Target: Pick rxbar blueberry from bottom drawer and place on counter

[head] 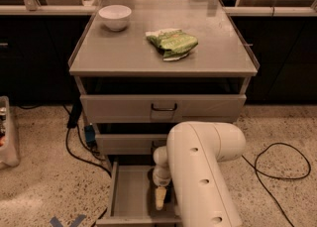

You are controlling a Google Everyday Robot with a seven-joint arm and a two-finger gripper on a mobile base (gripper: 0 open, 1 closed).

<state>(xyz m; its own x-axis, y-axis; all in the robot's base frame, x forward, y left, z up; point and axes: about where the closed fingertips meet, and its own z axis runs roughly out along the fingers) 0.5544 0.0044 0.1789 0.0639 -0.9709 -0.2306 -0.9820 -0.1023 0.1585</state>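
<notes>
The bottom drawer (pixel 130 194) is pulled out, and its plain grey floor shows on the left side. My gripper (pixel 160 198) hangs low inside it, pointing down near the middle of the floor. The bulky white arm (pixel 203 171) covers the drawer's right half. The rxbar blueberry is hidden; I only see a dark shadowed strip just right of the gripper. The counter (pixel 119 55) is the grey top of the cabinet, well above the gripper.
A white bowl (pixel 115 17) stands at the counter's back left and a green snack bag (pixel 172 42) lies near its middle. Two shut drawers (pixel 163 108) sit above the open one. Black cables (pixel 277 166) trail over the floor on both sides.
</notes>
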